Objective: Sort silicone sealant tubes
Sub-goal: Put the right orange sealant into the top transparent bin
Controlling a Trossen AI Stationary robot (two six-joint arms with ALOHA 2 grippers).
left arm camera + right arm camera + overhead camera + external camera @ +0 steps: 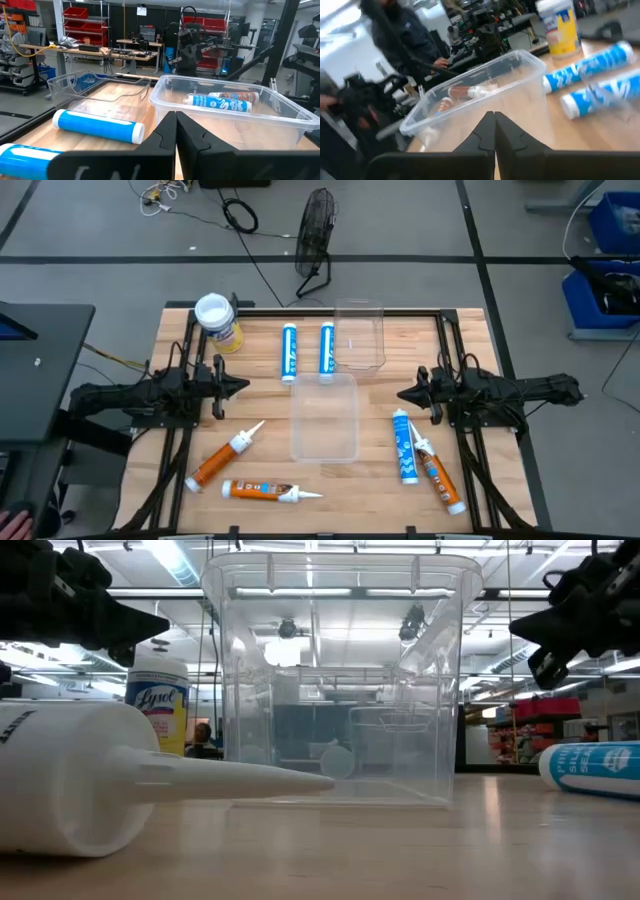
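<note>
Six silicone sealant tubes [289, 352] lie loose on the table [500, 470]: three blue, three orange, all white-tipped. Two blue lie at the far edge, two orange near the left, one of each near the right. Left gripper [243, 386] and right gripper [404, 393], both closed and empty, hover apart from every tube.

High view: overhead, facing down at a slant on the whole light wooden table [260, 500] | Low view: at tabletop height, level, close behind a white tube nozzle [215, 780] | Wrist views: each looks forward past its own dark fingers, across the table | Shared by all: the clear plastic rectangular bin [323, 418] at centre.
</note>
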